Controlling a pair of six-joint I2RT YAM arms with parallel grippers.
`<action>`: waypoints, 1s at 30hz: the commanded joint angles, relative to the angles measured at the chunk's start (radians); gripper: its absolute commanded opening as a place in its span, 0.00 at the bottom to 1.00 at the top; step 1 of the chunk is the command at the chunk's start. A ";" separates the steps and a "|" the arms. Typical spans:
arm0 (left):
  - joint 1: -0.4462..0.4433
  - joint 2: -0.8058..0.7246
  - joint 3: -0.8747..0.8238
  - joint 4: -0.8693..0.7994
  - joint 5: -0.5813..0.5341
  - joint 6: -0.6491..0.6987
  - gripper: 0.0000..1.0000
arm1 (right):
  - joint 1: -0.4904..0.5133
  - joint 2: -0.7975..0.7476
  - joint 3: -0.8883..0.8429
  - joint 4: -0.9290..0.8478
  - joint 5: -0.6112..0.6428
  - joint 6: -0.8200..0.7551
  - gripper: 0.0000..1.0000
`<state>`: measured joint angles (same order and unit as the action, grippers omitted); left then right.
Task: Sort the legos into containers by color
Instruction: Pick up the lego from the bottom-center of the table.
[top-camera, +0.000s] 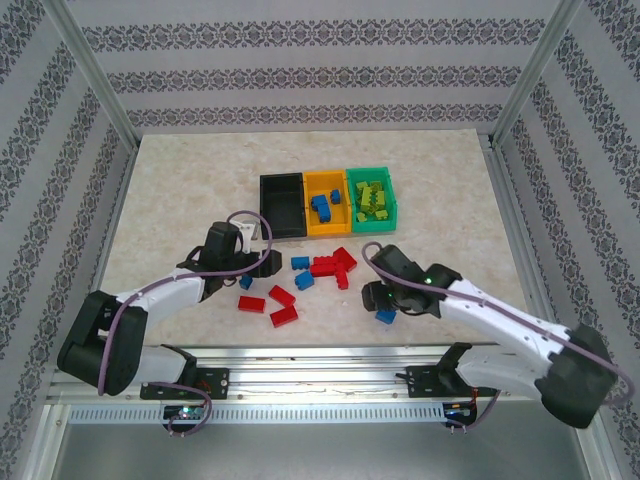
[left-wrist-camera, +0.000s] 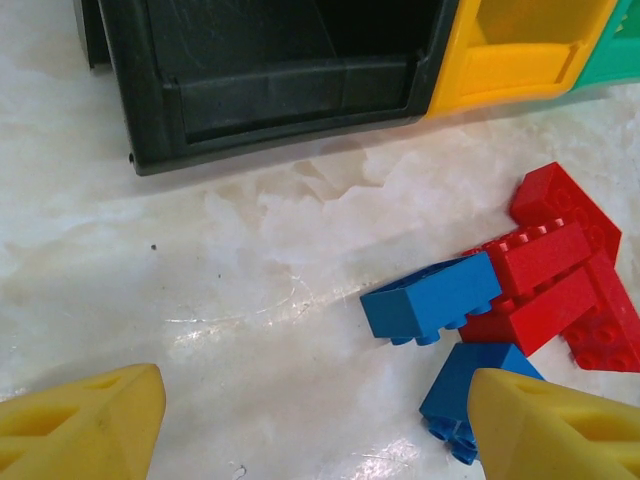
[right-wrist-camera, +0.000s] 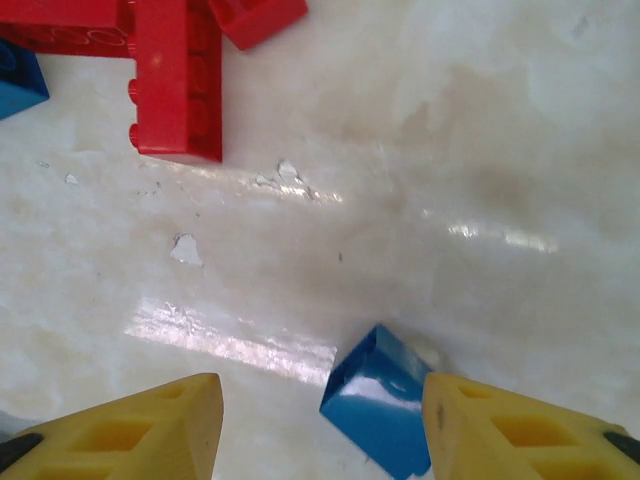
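I log one blue lego (right-wrist-camera: 380, 415) at four o'clock between my right gripper's (right-wrist-camera: 318, 395) spread fingers, unpinched; left gripper (left-wrist-camera: 318, 410) spread, farther off.

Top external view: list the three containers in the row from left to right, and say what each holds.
black bin, with nothing visible inside → orange-yellow bin, holding blue bricks → green bin, holding yellow-green bricks
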<state>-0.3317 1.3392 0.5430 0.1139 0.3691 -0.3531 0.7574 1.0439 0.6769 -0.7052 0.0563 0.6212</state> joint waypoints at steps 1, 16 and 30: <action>0.010 0.012 0.023 0.045 0.030 -0.012 0.80 | 0.014 -0.065 -0.052 -0.053 0.019 0.114 0.56; 0.011 -0.003 0.019 0.043 0.034 -0.017 0.80 | 0.011 0.078 -0.077 0.000 0.052 0.136 0.57; 0.010 0.002 0.017 0.049 0.045 -0.024 0.80 | 0.020 0.269 -0.064 0.199 -0.047 0.159 0.60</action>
<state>-0.3317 1.3460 0.5430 0.1207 0.3969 -0.3679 0.7643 1.2888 0.6014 -0.5358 0.0345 0.7696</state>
